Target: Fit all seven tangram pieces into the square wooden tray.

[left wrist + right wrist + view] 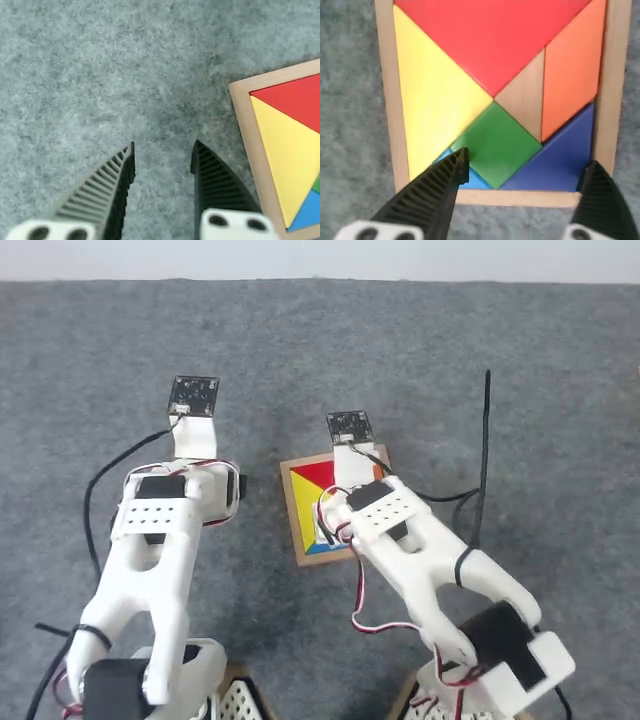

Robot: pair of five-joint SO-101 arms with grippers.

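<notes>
Two grippers, one tray, six coloured pieces. Left gripper (pixel 164 145) hangs over grey carpet (pixel 100 75) just beside the square wooden tray (pixel 384 100), fingers spread and empty. In the tray lie one piece each of yellow (pixel 435 100), light blue (pixel 472 180), red (pixel 490 35), green (pixel 495 142), orange (pixel 570 75) and dark blue (pixel 565 160), plus a tan triangle (pixel 522 100) that could be a piece or bare floor. Right gripper (pixel 527 159) hangs over the tray's edge, fingers spread wide.

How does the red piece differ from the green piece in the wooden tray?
The red piece is a triangle; the green piece is a square. The red piece is much larger than the green piece. The red piece has its long side along the rim of the tray, while the green piece sits turned, its sides slanted to that rim. Both lie flat in the tray, meeting corner to corner.
</notes>
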